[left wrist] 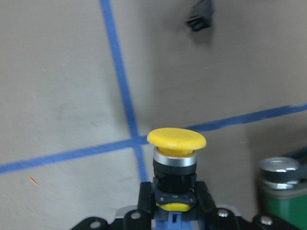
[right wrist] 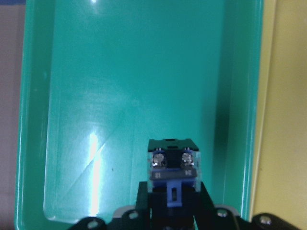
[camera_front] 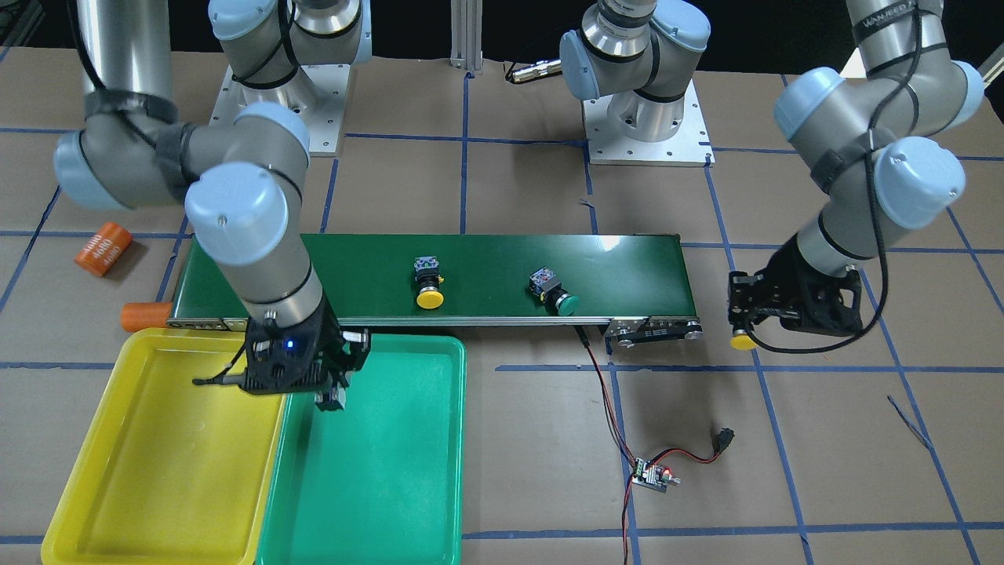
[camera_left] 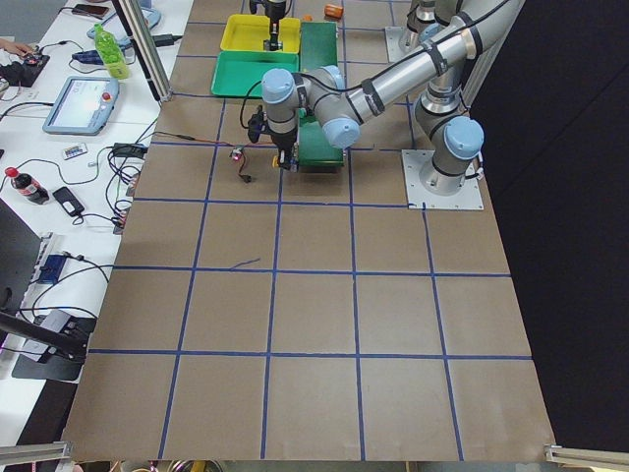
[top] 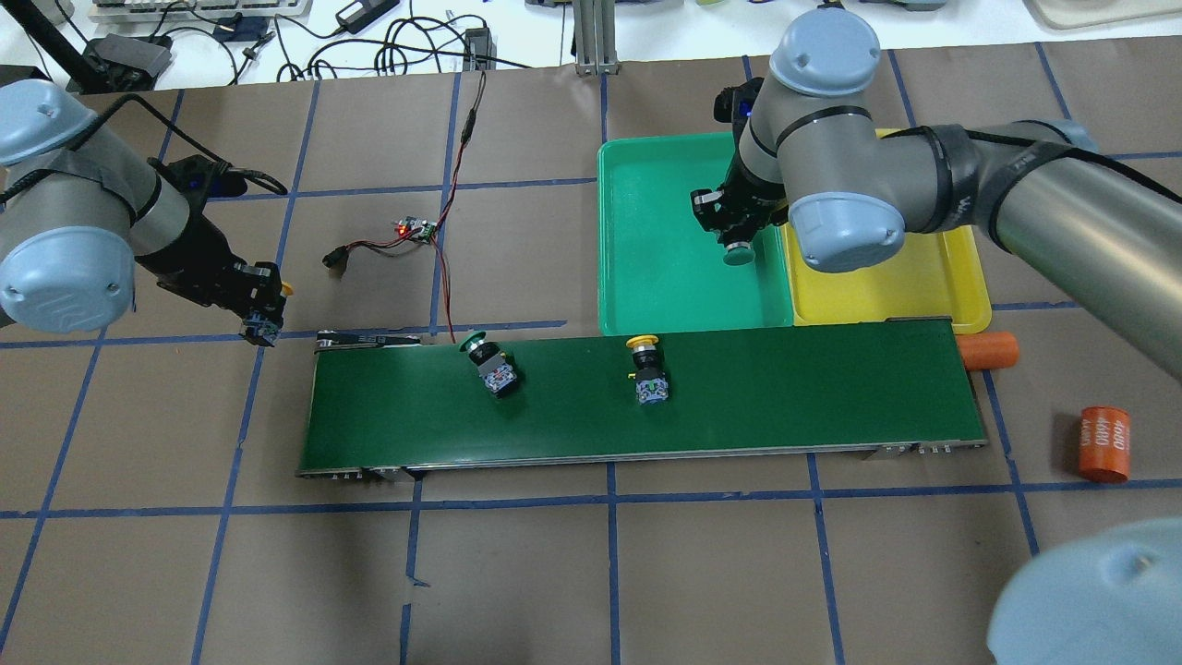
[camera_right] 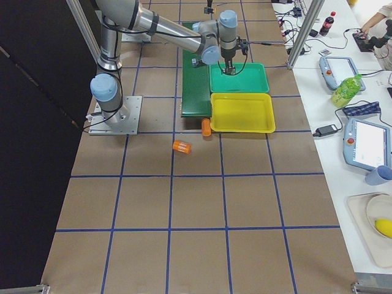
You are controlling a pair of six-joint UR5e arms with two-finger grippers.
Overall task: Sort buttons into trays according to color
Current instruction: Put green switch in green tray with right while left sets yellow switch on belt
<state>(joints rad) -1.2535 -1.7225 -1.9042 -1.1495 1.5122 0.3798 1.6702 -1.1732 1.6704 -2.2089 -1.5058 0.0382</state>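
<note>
Buttons, four small push-button switches with mushroom caps, listed by location. Item one, green-capped button (right wrist: 172, 165): clamped by its body in my right tool (top: 729, 233), terminals toward the wrist camera and cap toward the belt. It hangs over the shallow green plastic tray (top: 646, 286), near the wall it shares with the shallow yellow plastic tray (top: 886, 286). Colour matches tray, so I judge it staged for release. Item two, yellow-capped button (left wrist: 176, 139): gripped by its black body in my left tool (top: 261, 312), above the brown paper-covered bench (top: 517, 573) just off the end of the long dark-green conveyor belt (top: 785, 397), well apart from both trays. Probably the belt is meant to carry it across. Items three and four, second yellow-capped button (top: 646, 369) and second green-capped button (top: 489, 362): lying on the belt, unsorted. No button rests in either tray.
</note>
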